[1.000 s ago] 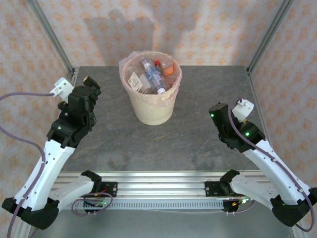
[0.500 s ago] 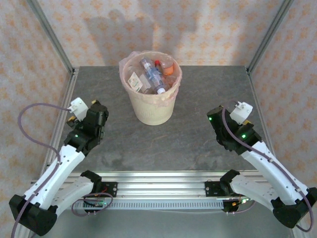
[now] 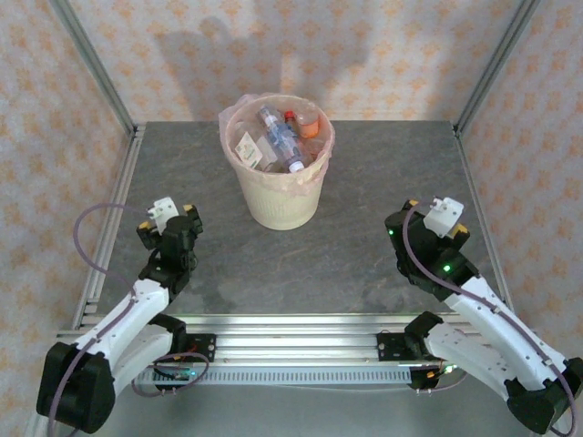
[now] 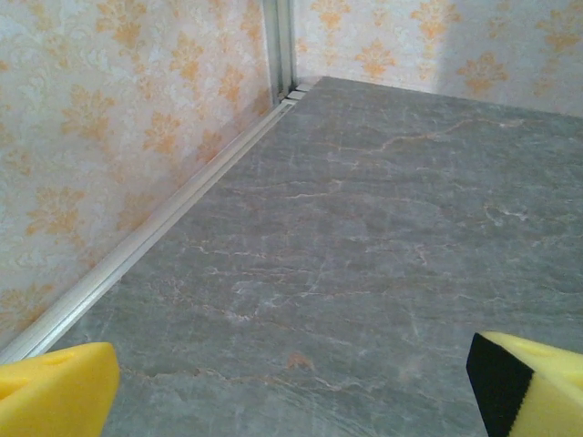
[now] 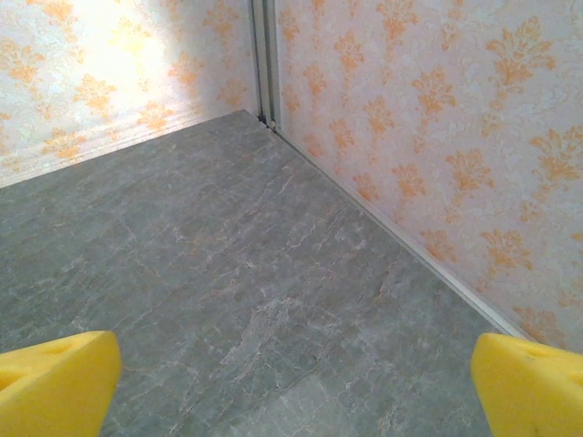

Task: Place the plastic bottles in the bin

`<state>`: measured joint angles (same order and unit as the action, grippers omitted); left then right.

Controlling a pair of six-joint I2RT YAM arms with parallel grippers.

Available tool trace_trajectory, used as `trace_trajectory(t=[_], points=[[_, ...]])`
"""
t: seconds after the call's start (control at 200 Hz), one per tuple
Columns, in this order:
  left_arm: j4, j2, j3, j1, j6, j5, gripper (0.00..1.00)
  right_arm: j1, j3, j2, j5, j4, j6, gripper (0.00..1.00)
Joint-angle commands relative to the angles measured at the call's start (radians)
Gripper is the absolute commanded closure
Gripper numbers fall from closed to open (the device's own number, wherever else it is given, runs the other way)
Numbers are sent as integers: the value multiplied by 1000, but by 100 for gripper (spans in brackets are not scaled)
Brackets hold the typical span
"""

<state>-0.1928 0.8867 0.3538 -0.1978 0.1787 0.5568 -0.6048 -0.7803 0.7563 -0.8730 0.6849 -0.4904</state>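
Observation:
The bin [image 3: 278, 198], a cream bucket with a pinkish bag over its rim, stands at the back middle of the table. Several plastic bottles [image 3: 279, 138] lie inside it, clear and orange, with red and blue caps showing. My left gripper [image 3: 167, 216] is drawn back near the front left, well away from the bin. It is open [image 4: 291, 387], with bare table between its yellow fingertips [image 4: 55, 391]. My right gripper [image 3: 437, 217] sits near the front right, also open [image 5: 291, 387], with nothing between its fingertips [image 5: 528, 382].
The grey marbled table [image 3: 364, 164] is walled by patterned panels with metal corner posts [image 3: 91, 64]. An aluminium rail [image 3: 291, 346] runs along the near edge by the arm bases. A cable [image 3: 86, 237] loops beside the left arm.
The left arm has pulled back toward the near edge and folded lower; the right one has barely moved. Both grippers stay open and empty.

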Motion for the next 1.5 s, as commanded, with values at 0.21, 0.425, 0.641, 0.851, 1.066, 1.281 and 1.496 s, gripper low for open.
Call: trace_trajectory(t=[0.21, 0.425, 0.641, 0.851, 1.066, 1.281, 1.496], points=[[-402, 147, -64, 155, -129, -284, 0, 6, 104, -29, -64, -202, 115, 1], [-472, 312, -33, 155, -149, -319, 0, 10, 149, -29, -64, -284, 168, 1], [-580, 448, -24, 155, -157, -380, 0, 17, 191, -28, -60, -362, 215, 1], [-602, 587, 33, 155, -172, -429, 0, 34, 248, -28, -14, -481, 322, 1], [-553, 609, 70, 153, -184, -452, 0, 145, 357, -29, 155, -700, 467, 1], [-556, 609, 70, 153, -183, -452, 0, 370, 475, -24, 419, -932, 487, 1], [-557, 610, 70, 153, -184, -453, 0, 528, 528, 99, 580, -1139, 468, 1]])
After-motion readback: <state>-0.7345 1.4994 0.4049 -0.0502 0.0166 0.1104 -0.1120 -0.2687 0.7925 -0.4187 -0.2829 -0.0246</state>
